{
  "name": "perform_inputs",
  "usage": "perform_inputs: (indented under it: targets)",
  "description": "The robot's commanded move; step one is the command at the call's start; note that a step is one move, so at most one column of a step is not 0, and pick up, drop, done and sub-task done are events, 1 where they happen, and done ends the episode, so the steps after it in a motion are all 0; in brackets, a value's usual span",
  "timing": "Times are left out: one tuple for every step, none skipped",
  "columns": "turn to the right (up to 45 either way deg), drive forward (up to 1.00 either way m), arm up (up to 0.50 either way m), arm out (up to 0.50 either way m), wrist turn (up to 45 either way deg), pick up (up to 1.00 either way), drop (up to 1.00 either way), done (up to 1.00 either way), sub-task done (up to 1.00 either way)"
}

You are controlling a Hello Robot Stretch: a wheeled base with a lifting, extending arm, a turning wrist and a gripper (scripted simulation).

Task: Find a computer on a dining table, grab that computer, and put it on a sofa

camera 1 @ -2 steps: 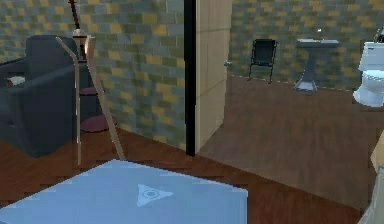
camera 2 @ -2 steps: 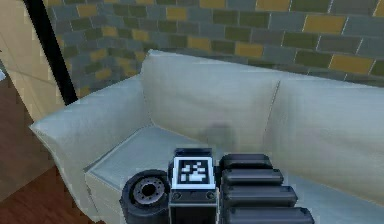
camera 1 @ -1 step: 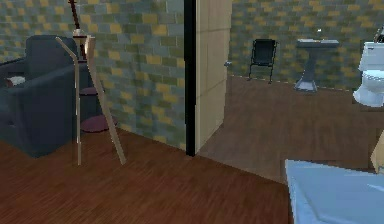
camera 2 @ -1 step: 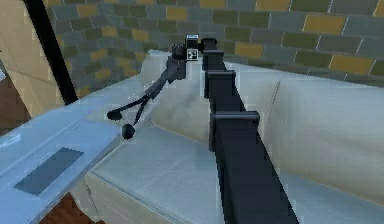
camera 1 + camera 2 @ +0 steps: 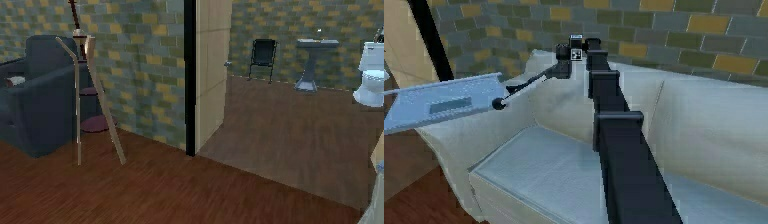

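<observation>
A flat pale blue-grey computer [image 5: 439,103] hangs at the arm side view's left, level and above the end of a white sofa [image 5: 534,165]. My gripper [image 5: 501,102] reaches left from the dark arm [image 5: 619,130] and holds the computer by its right edge, clear of the cushions. The arm stretches out across the sofa's seat toward its backrest. Behind the sofa stands a wall of mottled blue and yellow tiles.
In the forward view, a dark blue armchair [image 5: 35,90] stands at the left beside a leaning wooden frame [image 5: 85,95]. A doorway right of a tiled wall shows a pedestal sink [image 5: 315,55], a toilet [image 5: 370,75] and a dark chair [image 5: 262,58]. Wooden floor lies ahead.
</observation>
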Motion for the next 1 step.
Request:
perform_inputs:
  targets:
    - [0.0, 0.00, 0.00, 0.00, 45.0, 0.00, 0.00, 0.00, 0.00]
